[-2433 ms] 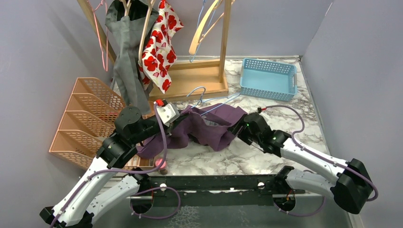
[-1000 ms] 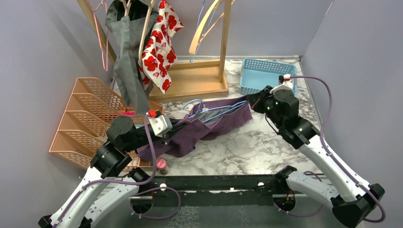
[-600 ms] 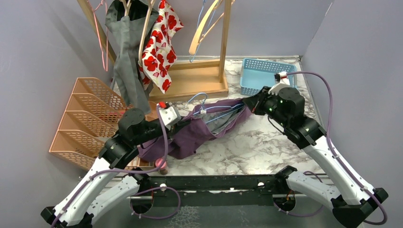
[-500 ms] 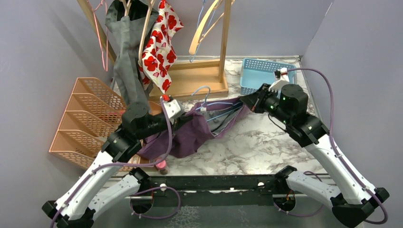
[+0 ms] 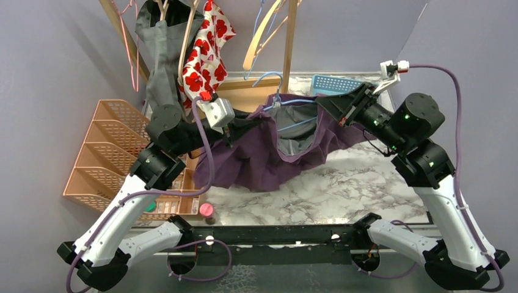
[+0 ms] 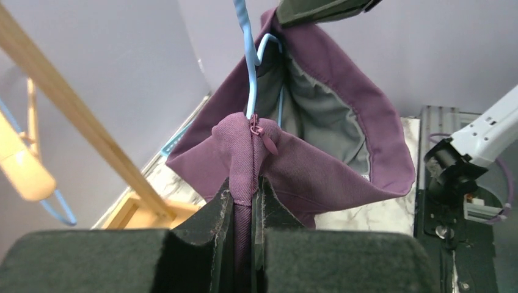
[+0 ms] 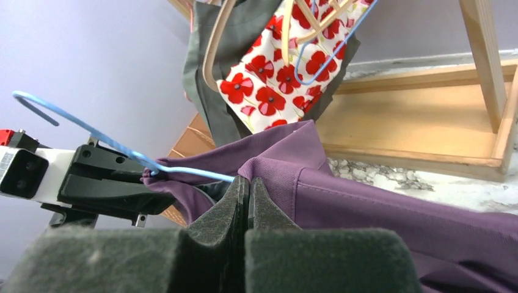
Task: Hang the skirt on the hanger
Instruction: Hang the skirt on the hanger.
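Note:
The purple skirt (image 5: 256, 162) hangs in the air between my two grippers, its grey lining showing at the open waist. A thin blue wire hanger (image 5: 269, 78) runs along inside the waistband, and its hook sticks up above the cloth. My left gripper (image 5: 229, 131) is shut on the zipper end of the waistband. In the left wrist view the skirt (image 6: 317, 165) is pinched in that gripper (image 6: 243, 195), below the hanger (image 6: 247, 55). My right gripper (image 5: 333, 107) is shut on the other end. In its own view this gripper (image 7: 247, 183) clamps the skirt (image 7: 379, 207) where the hanger (image 7: 122, 149) enters the fold.
A wooden clothes rack (image 5: 244, 101) stands at the back with a grey garment (image 5: 160, 67) and a red-flowered one (image 5: 204, 61) on hangers. An orange slotted organizer (image 5: 110, 152) lies on the left and a blue basket (image 5: 336, 83) behind my right gripper. A small pink object (image 5: 206, 209) lies by the near edge.
Both arms have risen and moved back toward the rack, lifting the skirt and hanger off the table. The skirt now hangs stretched between the grippers.

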Available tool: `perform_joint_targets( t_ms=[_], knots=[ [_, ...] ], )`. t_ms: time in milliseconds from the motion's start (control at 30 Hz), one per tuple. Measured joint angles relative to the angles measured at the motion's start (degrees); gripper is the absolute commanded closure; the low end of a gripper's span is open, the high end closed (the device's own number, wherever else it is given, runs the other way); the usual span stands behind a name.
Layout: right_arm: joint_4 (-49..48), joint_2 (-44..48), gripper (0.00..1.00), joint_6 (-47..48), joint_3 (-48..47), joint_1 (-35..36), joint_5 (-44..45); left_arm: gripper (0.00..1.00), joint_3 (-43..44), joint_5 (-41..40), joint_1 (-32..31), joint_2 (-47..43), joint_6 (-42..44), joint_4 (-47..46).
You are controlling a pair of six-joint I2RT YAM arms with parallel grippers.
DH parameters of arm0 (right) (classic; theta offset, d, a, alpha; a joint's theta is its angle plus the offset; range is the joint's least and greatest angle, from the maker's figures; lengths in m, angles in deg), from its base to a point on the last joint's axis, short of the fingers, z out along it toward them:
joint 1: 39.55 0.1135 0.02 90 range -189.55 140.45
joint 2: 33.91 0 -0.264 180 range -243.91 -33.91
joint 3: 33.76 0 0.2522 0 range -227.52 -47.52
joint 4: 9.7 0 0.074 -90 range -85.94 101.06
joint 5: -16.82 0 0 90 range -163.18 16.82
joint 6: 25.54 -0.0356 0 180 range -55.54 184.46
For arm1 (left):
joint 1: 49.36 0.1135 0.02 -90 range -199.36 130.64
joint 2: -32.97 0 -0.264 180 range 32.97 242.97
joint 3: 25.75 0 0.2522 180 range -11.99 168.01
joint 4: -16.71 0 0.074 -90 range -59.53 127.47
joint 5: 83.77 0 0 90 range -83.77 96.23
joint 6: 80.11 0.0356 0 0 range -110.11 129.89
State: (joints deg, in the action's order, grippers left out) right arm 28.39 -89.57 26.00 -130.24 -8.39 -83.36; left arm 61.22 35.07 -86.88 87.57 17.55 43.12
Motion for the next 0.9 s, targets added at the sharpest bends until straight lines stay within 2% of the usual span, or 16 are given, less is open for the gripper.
perform_joint_targets(
  t_ms=[100,200,333,467,567,633,700,800,900],
  knots=[
    [-1.44,1.77,0.99,1.51,4.83,0.0,-0.79,1.0,-6.93,2.6,0.0,-1.86,-1.18,-6.21],
    [-2.03,3.5,0.99,5.07,13.29,-0.07,-2.95,1.0,-18.49,4.81,0.0,-3.19,-2.91,-13.97],
    [-3.17,2.62,0.99,10.12,24.46,-0.26,-10.14,1.0,-31.89,6.64,0.07,-1.33,-6.19,-22.14],
    [-6.12,-0.11,0.99,14.71,33.29,-0.26,-21.4,1.0,-39.15,7.5,0.04,1.57,-8.37,-28.04],
    [-7.63,-1.86,0.99,18.51,34.69,-0.26,-25.57,1.0,-41.79,8.07,0.04,1.64,-9.4,-31.63],
    [-9.03,-1.9,0.94,21.29,34.67,-0.26,-27.17,1.0,-43.98,7.96,0.0,0.76,-9.9,-34.91],
    [-10.14,-1.73,0.82,24.61,34.53,-0.24,-29.09,1.0,-46.16,7.82,0.04,-1.31,-10.62,-37.05],
    [-10.97,-1.29,0.7,30.42,34.34,-0.24,-31.56,1.0,-49.2,7.74,0.0,-4.94,-11.63,-39.28],
    [-11.04,-0.35,0.65,36.83,34.25,-0.17,-33.03,1.0,-51.34,7.37,0.0,-8.0,-12.28,-40.87]
  ],
)
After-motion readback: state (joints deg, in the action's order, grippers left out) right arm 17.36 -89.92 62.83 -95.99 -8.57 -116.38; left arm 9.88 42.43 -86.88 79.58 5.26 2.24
